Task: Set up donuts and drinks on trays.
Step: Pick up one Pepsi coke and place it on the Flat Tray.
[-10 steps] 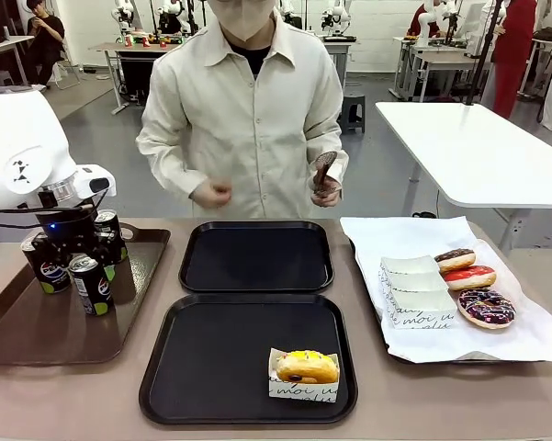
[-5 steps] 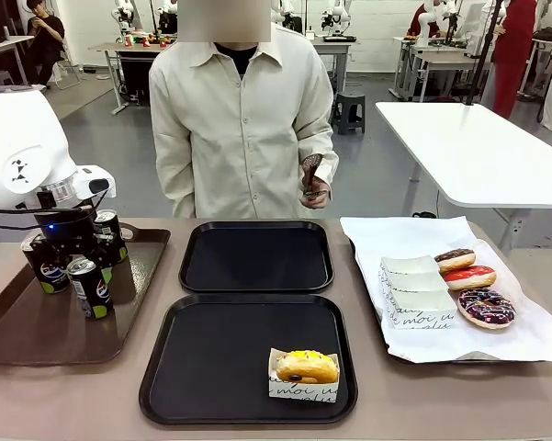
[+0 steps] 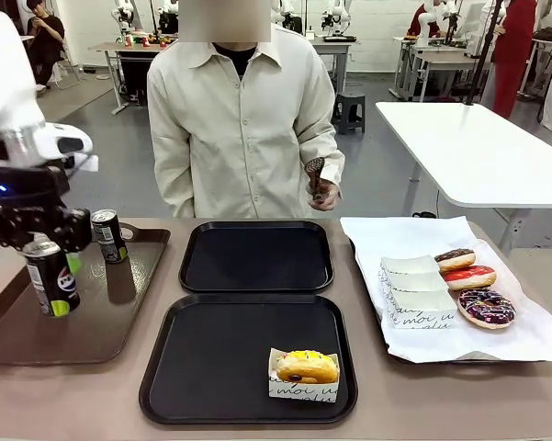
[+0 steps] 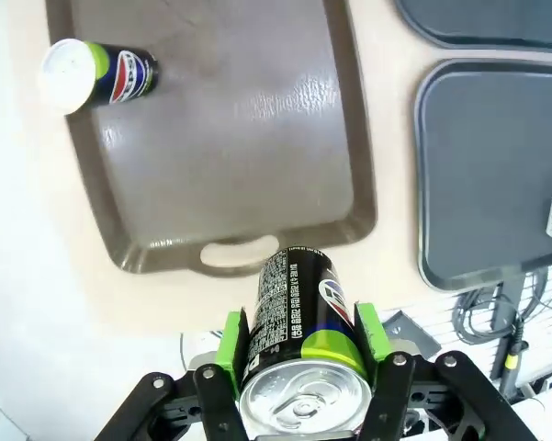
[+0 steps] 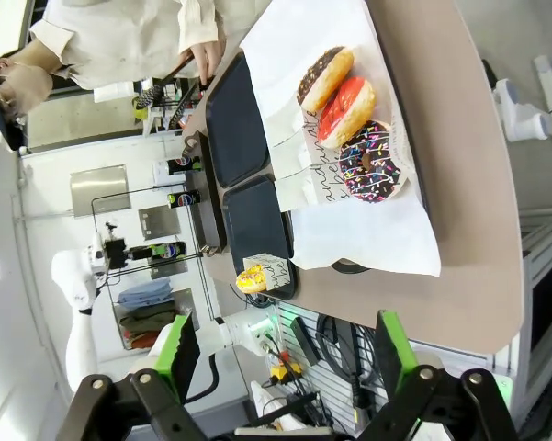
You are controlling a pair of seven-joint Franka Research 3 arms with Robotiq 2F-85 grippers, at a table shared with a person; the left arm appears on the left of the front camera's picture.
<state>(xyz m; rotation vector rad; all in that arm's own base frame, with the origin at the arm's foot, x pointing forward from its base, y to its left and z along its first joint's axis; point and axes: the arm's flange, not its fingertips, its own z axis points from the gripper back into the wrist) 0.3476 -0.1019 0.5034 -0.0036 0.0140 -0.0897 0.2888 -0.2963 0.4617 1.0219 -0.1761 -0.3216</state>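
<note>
You are in a robotics lab: an open work hall, not a café or a kitchen. Behind the person in the cream shirt (image 3: 243, 119) you see a bare grey floor (image 3: 110, 138), a white wall (image 3: 381, 37) and plain work tables (image 3: 129, 48) loaded with equipment. A large white table (image 3: 468, 147) stands off to one side, with a black stool (image 3: 352, 110) beyond it. Another person (image 3: 44, 37) is at a far table. In your left wrist view, loose cables (image 4: 496, 317) hang below the edge of the beige tabletop (image 4: 386, 248).
</note>
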